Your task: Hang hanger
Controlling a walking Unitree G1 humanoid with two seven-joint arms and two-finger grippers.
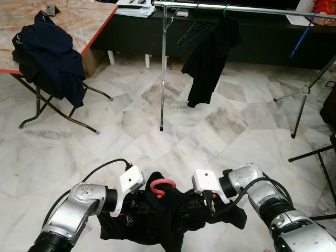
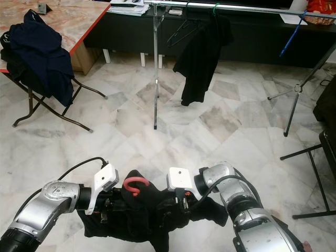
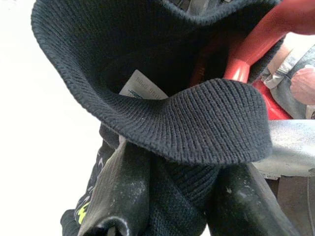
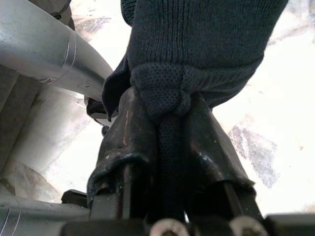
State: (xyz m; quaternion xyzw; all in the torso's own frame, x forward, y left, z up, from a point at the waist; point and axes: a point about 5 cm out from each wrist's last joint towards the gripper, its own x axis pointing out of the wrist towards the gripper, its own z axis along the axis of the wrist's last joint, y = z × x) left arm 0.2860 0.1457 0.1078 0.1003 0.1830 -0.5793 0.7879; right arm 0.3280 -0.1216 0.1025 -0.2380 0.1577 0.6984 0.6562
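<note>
Low in front of the robot, both arms hold a black sweater (image 1: 157, 215) that sits on a red hanger (image 1: 160, 185), whose hook curls up out of the collar between the two wrists. The left end effector (image 1: 131, 212) grips the sweater on the robot's left side; in the left wrist view its two black fingers (image 3: 118, 191) are closed together on a fold of ribbed knit just below the collar, with a white label (image 3: 142, 88) showing inside the neck and the hanger's red neck just beside it. The right end effector (image 1: 210, 207) holds the other side; in the right wrist view its fingers (image 4: 130, 142) are pinched tight on a bunched strip of dark fabric.

Well beyond the arms, across the marble floor (image 1: 236, 131), stands a metal clothes rack (image 1: 164, 68). A black garment (image 1: 207, 58) hangs from its top rail on a green hook, and an empty black hanger (image 1: 190, 32) hangs beside it. To the robot's left is a folding bench (image 1: 73, 21) with an orange edge, and dark clothes (image 1: 50, 52) are draped over its corner. A tripod stand (image 1: 304, 94) stands to the right.
</note>
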